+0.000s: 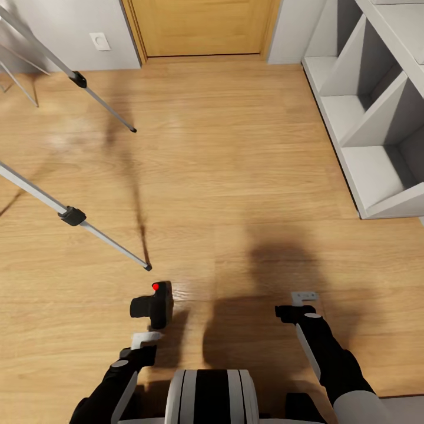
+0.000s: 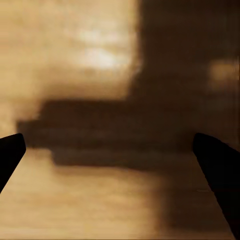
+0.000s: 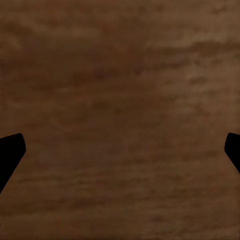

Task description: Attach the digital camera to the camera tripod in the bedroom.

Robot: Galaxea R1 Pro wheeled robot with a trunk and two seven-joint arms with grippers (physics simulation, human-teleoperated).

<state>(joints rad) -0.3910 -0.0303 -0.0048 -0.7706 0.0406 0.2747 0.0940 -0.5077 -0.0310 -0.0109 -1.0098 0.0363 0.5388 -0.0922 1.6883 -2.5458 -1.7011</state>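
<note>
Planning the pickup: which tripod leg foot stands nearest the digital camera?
The lower leg's foot, just beyond the digital camera; the other visible foot stands much farther off, toward the door.

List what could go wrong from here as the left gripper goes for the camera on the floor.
1. The digital camera sits on the floor just beyond the open left gripper; a slightly misjudged approach may push it along the planks rather than grasp it.
2. The camera tripod has a leg foot planted close beside the camera, so the arm could knock that leg.
3. The left wrist view shows floor and shadow between the fingers, which makes alignment hard to judge.
</note>
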